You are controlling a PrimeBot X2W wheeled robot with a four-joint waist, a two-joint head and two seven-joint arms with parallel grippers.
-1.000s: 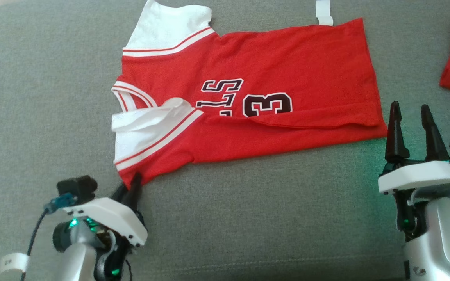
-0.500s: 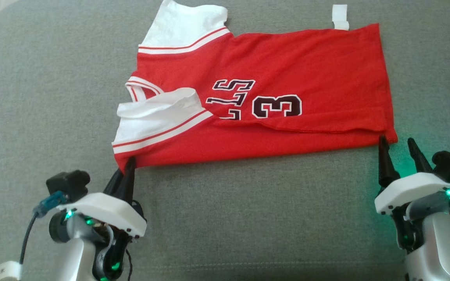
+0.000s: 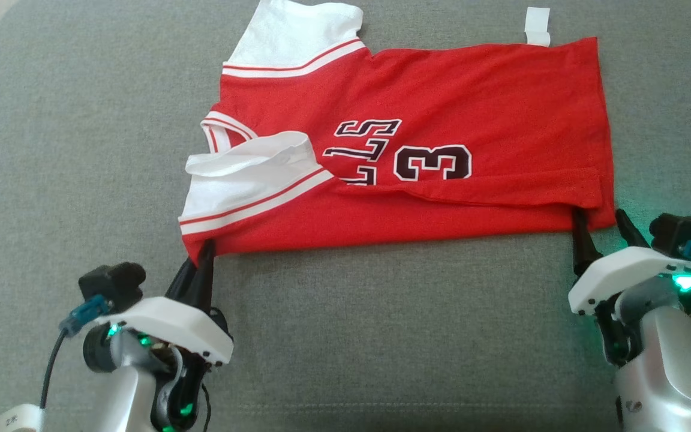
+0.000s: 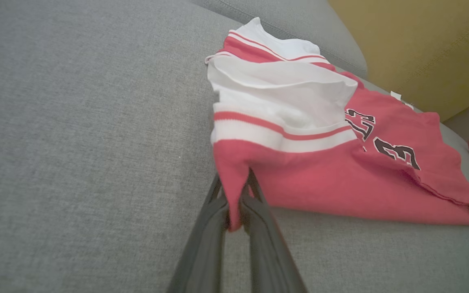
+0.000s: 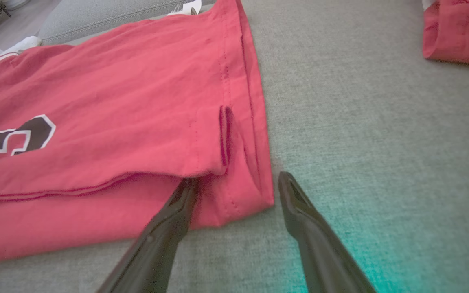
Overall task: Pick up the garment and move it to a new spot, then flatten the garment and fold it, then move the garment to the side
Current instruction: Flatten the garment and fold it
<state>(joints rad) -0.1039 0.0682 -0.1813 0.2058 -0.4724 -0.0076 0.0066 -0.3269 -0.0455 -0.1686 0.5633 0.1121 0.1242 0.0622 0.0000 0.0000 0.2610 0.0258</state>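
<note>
L gripper (image 4: 236, 191) fingers clamped on garment (image 3: 441, 90) near-left corner. R gripper (image 5: 236, 181) fingers apart, straddling near-right hem corner: one tip at the fold edge, other on grey cushion (image 3: 381, 336). Garment lies half-folded, flat. Open room nearside; red cloth (image 5: 458, 32) off to the right.

Grey cushion (image 3: 381, 336) carries red jersey (image 3: 471, 90), second red cloth (image 5: 458, 32).

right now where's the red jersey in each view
Head view: red jersey across the upper middle, collar left, hem right.
Left wrist view: centre to right, near corner pinched by the left gripper.
Right wrist view: upper left, hem corner between the fingers of the open right gripper.
Shared landmark: the black 3 printed on it.
</note>
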